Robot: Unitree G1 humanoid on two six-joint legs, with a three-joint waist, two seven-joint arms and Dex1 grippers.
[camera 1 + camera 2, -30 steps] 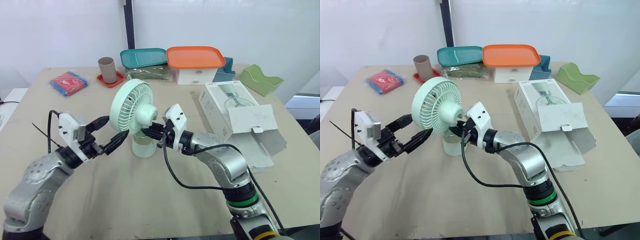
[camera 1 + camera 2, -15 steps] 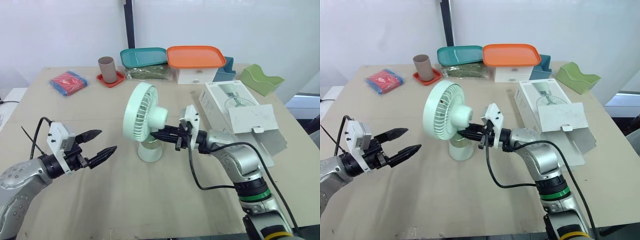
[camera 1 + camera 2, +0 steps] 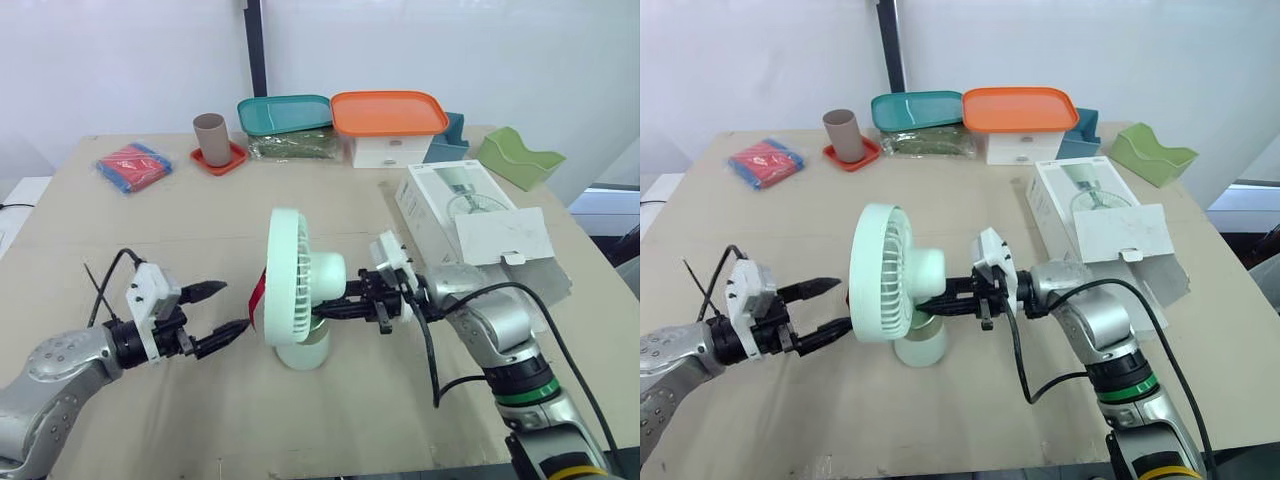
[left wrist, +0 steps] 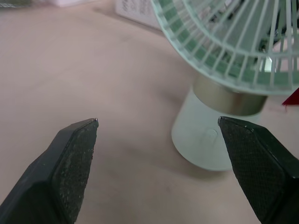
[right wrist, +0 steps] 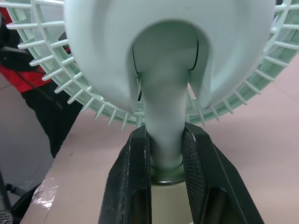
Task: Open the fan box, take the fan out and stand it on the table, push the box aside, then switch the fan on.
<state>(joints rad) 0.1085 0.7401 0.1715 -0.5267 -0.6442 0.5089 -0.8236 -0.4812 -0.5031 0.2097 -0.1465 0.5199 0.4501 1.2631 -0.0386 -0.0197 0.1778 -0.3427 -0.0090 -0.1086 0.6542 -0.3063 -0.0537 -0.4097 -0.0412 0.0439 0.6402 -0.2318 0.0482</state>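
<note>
Nothing legible for you to log. The box (image 3: 440,215) has a fan picture printed on its top face, and any print beside it is too small to read. The fan (image 3: 290,300) has no lettering you can make out on grille or base.

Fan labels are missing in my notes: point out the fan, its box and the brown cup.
fan (image 3: 285,280), left eye view, side of the grille ring.
box (image 3: 440,200), left eye view, printed top face.
cup (image 3: 210,140), left eye view, side wall.
</note>
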